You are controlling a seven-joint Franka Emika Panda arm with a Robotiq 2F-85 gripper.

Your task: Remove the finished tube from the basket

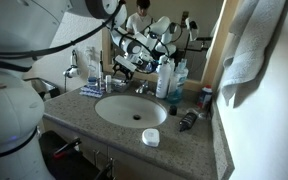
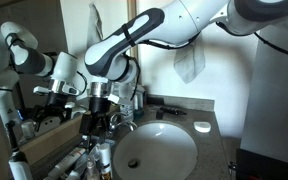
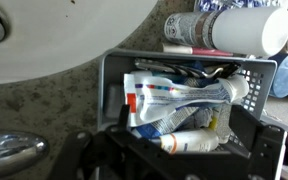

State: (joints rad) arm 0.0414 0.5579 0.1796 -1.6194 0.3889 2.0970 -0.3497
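In the wrist view, the bluish-grey basket holds several tubes. The finished tube lies crumpled across the top, whitish with red and blue markings. A smaller white tube with an orange band lies below it. My gripper is open, low over the basket, with one dark finger on each side of the tubes. I cannot tell whether the fingers touch them. In an exterior view the gripper hangs over the basket at the back of the counter. It also shows in an exterior view beside the sink.
The white sink bowl and chrome faucet lie right next to the basket. Tall blue-and-white bottles stand behind the sink. A round white case sits at the counter front. A towel hangs at the side.
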